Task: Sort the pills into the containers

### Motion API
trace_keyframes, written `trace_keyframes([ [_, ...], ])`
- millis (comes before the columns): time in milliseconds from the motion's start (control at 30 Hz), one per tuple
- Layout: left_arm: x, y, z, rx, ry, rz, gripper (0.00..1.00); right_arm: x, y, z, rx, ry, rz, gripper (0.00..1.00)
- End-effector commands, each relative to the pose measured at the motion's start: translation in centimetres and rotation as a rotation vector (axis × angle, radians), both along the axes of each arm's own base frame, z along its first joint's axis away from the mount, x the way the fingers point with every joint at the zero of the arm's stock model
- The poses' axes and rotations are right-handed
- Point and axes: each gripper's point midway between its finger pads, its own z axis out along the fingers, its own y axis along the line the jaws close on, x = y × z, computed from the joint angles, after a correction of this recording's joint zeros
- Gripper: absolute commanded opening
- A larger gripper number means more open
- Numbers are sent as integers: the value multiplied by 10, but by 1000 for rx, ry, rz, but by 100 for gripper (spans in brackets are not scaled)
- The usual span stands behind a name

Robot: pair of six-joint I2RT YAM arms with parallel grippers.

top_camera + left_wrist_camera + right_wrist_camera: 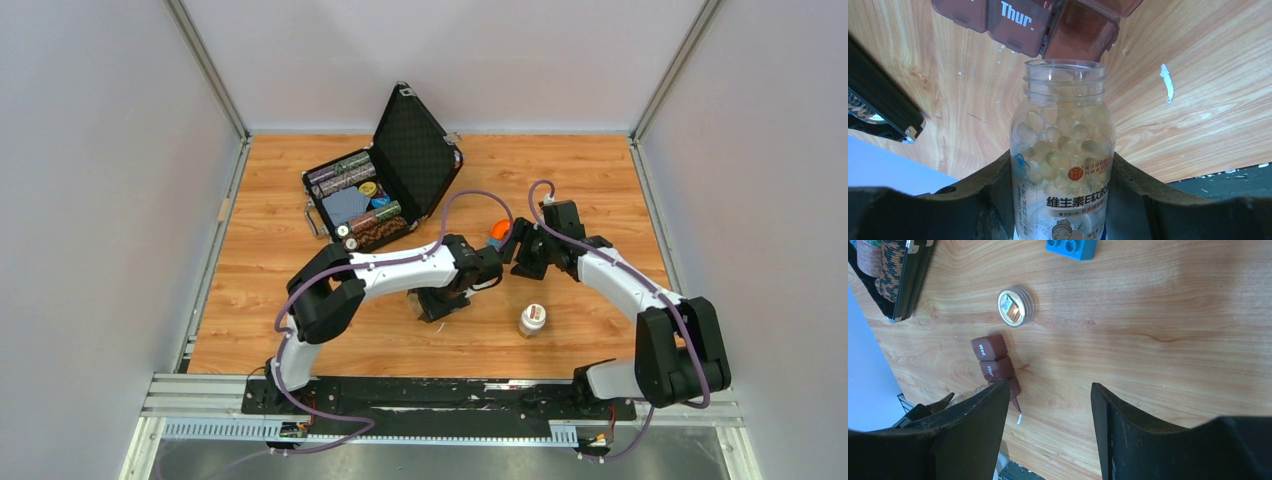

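Note:
My left gripper [1062,161] is shut on a clear bottle [1063,120] of pale translucent pills [1048,140]. The bottle has no cap, and its open mouth points at the containers [1023,22], a dark brown strip of joined compartments. One lid reads "Thur."; the compartment [1080,37] next to it is open. In the right wrist view the containers [993,362] lie on the wood left of my right gripper [1050,387]. That gripper is open, holds nothing and hovers above the table. From above, the left gripper [440,300] sits mid-table and the right gripper [520,245] is just right of it.
An open black case [385,190] of poker chips stands at the back left. An orange object [498,230] lies by the right gripper, a blue brick [1071,247] just in front of it. A small white-topped round piece [532,320] stands near the front, and a round ringed disc [1015,306] lies near the containers.

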Motion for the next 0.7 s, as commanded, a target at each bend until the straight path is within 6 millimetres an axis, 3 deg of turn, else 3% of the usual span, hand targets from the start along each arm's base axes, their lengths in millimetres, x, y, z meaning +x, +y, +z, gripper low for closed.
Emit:
trace_keyframes([
  [0,2,-6,6,-5,8,19,0,2,0,0,8,5,-7,61],
  [467,3,-3,5,-33,-8,32,0,2,1,0,11,8,-6,62],
  [667,8,-4,15,-83,-62,41,0,4,2,2,16,8,-5,62],
])
